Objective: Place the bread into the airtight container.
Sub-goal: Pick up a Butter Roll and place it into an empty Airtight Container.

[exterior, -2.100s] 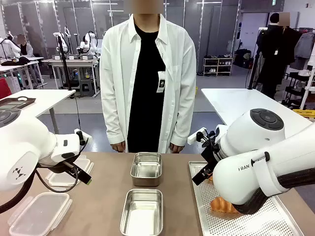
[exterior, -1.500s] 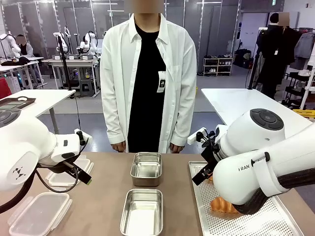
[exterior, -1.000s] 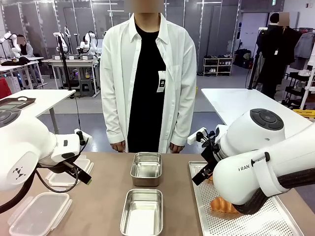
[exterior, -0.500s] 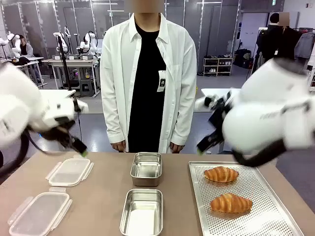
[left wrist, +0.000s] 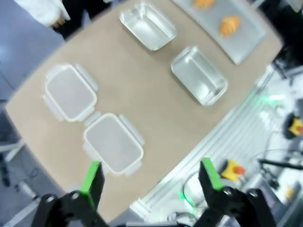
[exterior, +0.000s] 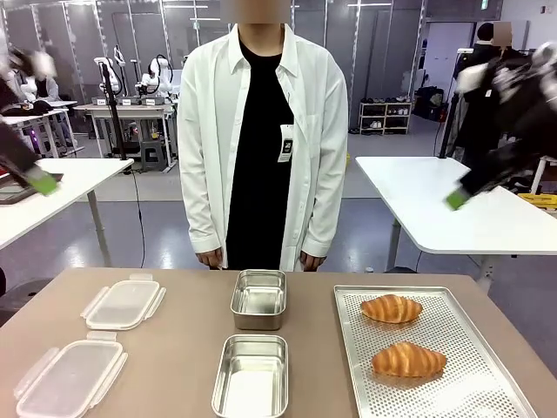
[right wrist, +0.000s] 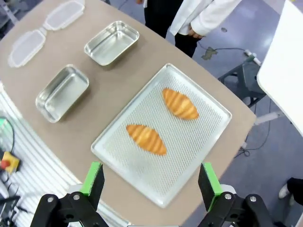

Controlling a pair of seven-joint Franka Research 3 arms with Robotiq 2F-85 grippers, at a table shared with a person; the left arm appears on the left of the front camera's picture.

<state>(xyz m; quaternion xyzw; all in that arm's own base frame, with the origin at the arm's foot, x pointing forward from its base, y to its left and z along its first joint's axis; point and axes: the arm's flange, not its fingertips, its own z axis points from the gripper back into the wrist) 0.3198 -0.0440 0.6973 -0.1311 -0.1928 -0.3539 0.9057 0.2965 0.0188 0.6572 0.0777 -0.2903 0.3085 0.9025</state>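
Both arms' jaws: spread, empty, high above worktop (right wrist: 118, 90). Bread (right wrist: 147, 138) sits spaced on tray (right wrist: 199, 142), probably for jaw clearance.

Far croissant (exterior: 391, 307) and near croissant (exterior: 408, 360) are lying apart on the tray (exterior: 474, 392). Far steel container (exterior: 258, 297) and near steel container (exterior: 251, 373) are sitting open, empty.

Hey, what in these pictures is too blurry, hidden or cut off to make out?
- Front view: left gripper and right gripper are motion-smeared; their jaws are unreadable there.
- Front view: near steel container and near plastic lid are cut by the bottom edge.
- Left wrist view: blur washes out the croissants.
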